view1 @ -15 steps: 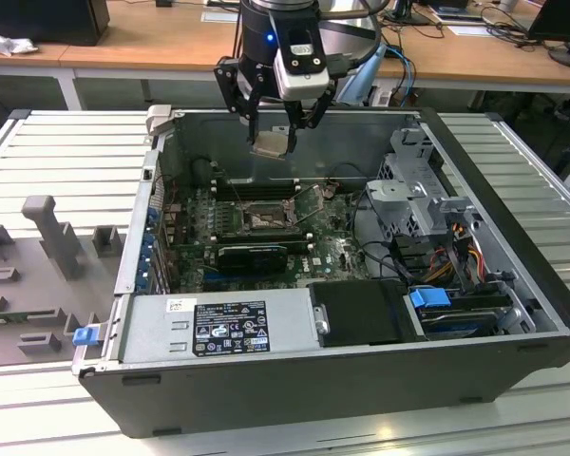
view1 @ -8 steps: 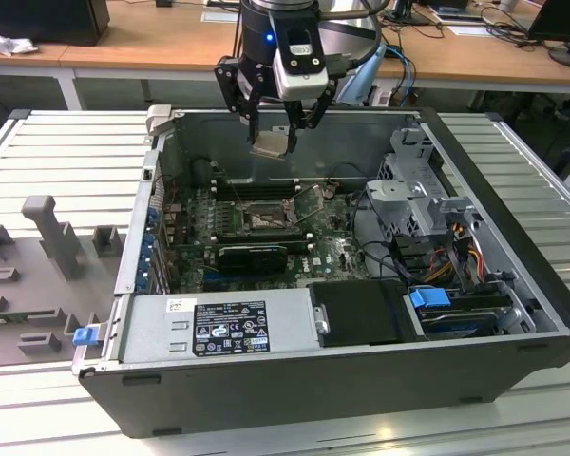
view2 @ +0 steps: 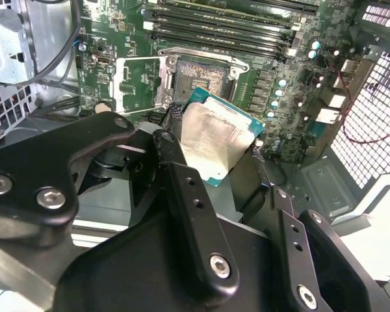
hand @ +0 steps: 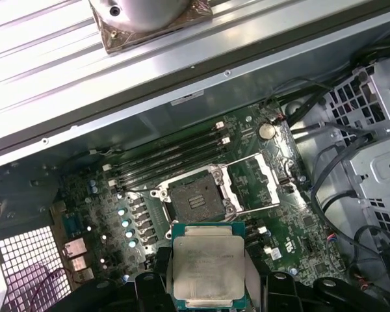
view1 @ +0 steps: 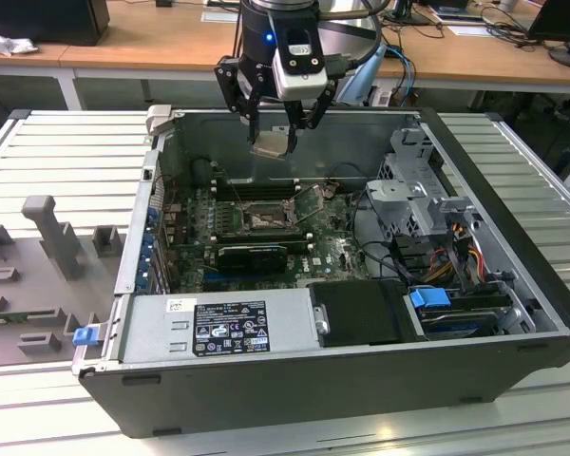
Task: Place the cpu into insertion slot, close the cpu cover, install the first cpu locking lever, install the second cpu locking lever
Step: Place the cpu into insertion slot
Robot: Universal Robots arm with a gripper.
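Your cpu [view1: 267, 145] is a small flat square. Its face is pale and silvery, a bit dull, and a thin blue-green edge runs round it, as you see in both wrist views [view2: 220, 144] [hand: 208, 270]. The pale face looks toward the wrist cameras.

Your claw [view1: 272, 141] is clenched on the cpu. One black finger [view2: 182, 182] presses one side of the chip and the other finger presses the opposite side, so the chip sits right between the fingertips.

The cpu hangs in the air well above the insertion slot [view1: 264, 220] and does not touch it. The slot is a square with a dark frame, and its shiny middle [hand: 194, 198] lies bare.

Now go across the exterior view from its left to its right, with the slot as your mark. Far to the left of the slot a grey block [view1: 46, 228] stands on the slatted table [view1: 66, 142]. Next comes the slot itself, with the long black memory slots [view1: 252, 188] just beside it on the side far from the camera. Right beside the slot, on the exterior view's right, the cpu cover [view1: 311, 202] is swung open. It is a thin silvery frame with a cut-out middle [view2: 160, 83]. Further right of the slot stands a metal drive cage [view1: 413, 185].
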